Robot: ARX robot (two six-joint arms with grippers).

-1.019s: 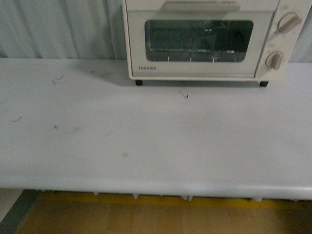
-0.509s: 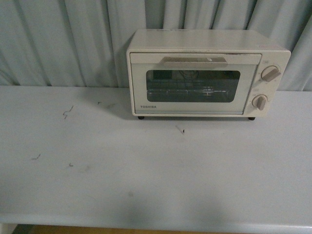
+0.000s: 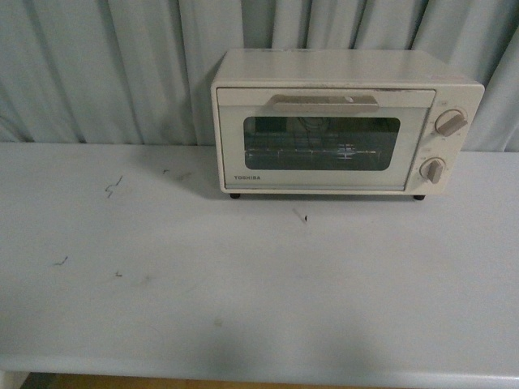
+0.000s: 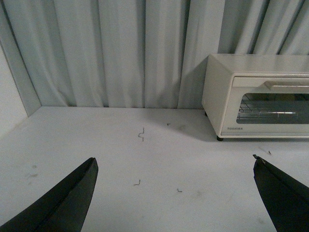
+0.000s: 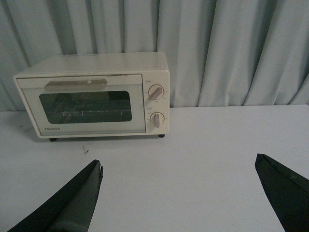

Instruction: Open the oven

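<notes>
Approach phase, seemingly: oven point(image 3: 345, 121) door sitting shut; left gripper point(image 4: 174, 159) and right gripper point(image 5: 178, 160) gaping open, empty, hanging well apart from it; next probably needing bar handle point(image 3: 324, 103) hooked, pulled down.

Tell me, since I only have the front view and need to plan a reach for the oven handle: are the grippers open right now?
Observer: The left gripper is open, its jaws wide apart with nothing between them.
Operator: And the right one?
Observer: The right gripper is open too, and also empty.
Operator: Which arm faces the door better?
Observer: Probably the right. Its wrist view shows the whole front of the oven, handle included, while in the left wrist view the oven is cut off at the picture's edge.
</notes>
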